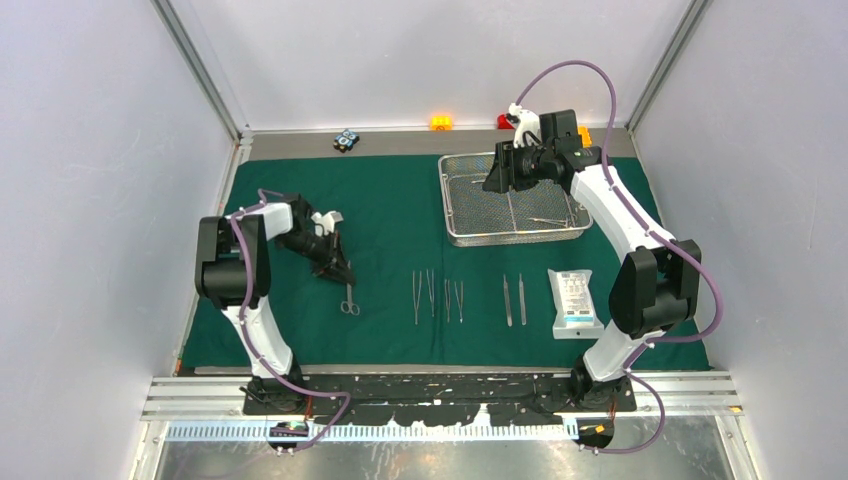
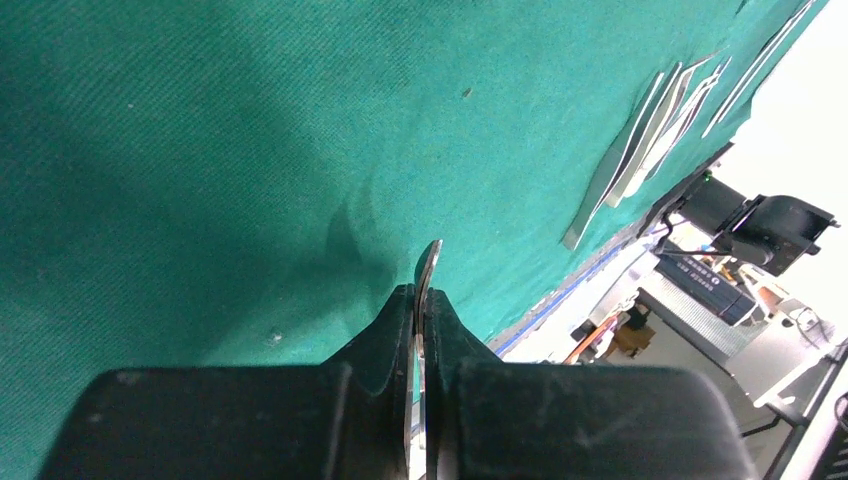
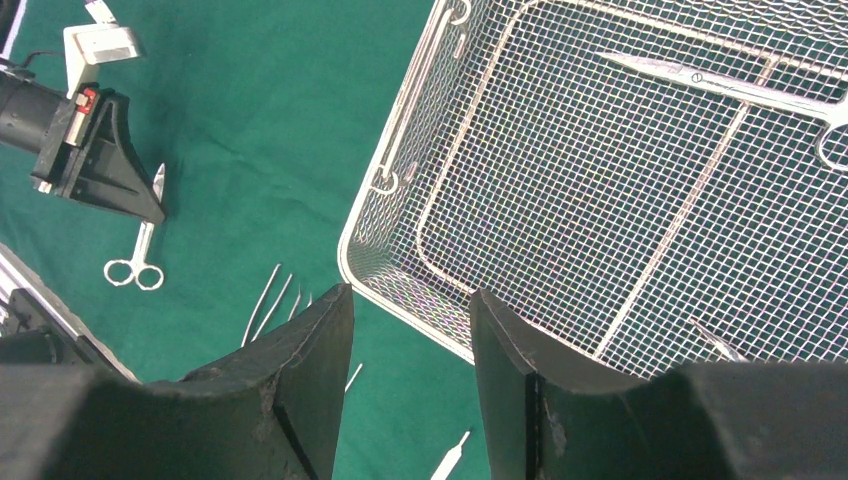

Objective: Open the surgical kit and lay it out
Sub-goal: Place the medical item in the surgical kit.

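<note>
Well, a dark green drape (image 1: 390,200) covers the table, with white walls around. 1 mesh tray (image 1: 515,238) lies on it, w/ 1 long scissors (image 3: 720,80) and at least 1 other tool inside. Nearer than the tray: approx. 4 forceps (image 1: 431,292), 2 tweezers (image 1: 507,298), 1 pouch (image 1: 575,302). Left gripper (image 2: 422,300), well left of the tray, is clenched on 1 small scissors (image 1: 349,300). Right gripper (image 3: 410,310) hangs released over the tray.

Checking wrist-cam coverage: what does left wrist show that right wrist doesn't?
Left wrist only: the cluttered room beyond the table. Right wrist only: the mesh tray with scissors inside, the open right gripper, and the ring handles below the left gripper. Both: the green drape and laid-out forceps.
</note>
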Tool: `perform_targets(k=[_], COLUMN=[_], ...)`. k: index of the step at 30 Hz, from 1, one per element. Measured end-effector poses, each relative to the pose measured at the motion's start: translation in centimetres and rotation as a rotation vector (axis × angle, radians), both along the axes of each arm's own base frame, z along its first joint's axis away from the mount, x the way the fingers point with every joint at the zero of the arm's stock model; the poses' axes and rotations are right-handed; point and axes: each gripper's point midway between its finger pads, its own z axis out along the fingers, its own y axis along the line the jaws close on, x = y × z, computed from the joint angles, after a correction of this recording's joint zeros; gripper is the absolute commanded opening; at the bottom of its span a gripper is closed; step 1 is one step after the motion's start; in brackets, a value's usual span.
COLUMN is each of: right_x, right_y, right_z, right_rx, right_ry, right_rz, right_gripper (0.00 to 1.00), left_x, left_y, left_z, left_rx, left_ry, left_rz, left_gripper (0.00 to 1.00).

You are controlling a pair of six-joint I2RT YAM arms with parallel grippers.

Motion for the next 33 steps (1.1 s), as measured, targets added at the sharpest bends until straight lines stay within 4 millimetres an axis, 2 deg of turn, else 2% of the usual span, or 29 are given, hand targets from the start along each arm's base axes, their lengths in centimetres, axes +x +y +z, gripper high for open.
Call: perform_targets(k=[9,14,33], right_x=[-0.1,-0.1,-0.2], right_y=[0.0,0.0,0.0], right_z=[-0.1,-0.1,-0.3], right_rx=[0.000,0.001,0.000], right_ry=[0.004,0.006,0.011], right_rz=[-0.001,-0.002,-0.002], right_gripper=[0.52,0.51,0.52], left_x=[-0.4,-0.8,-1.3], left_y=[-0.4,-0.8,-0.5], left_z=[0.7,0.1,-0.5], left_rx=[0.015,0.016,0.033], left_ry=[-0.009,0.021,0.071], left_rz=[-0.095,-0.130,-0.133], left_gripper=[0.00,0.02,0.20])
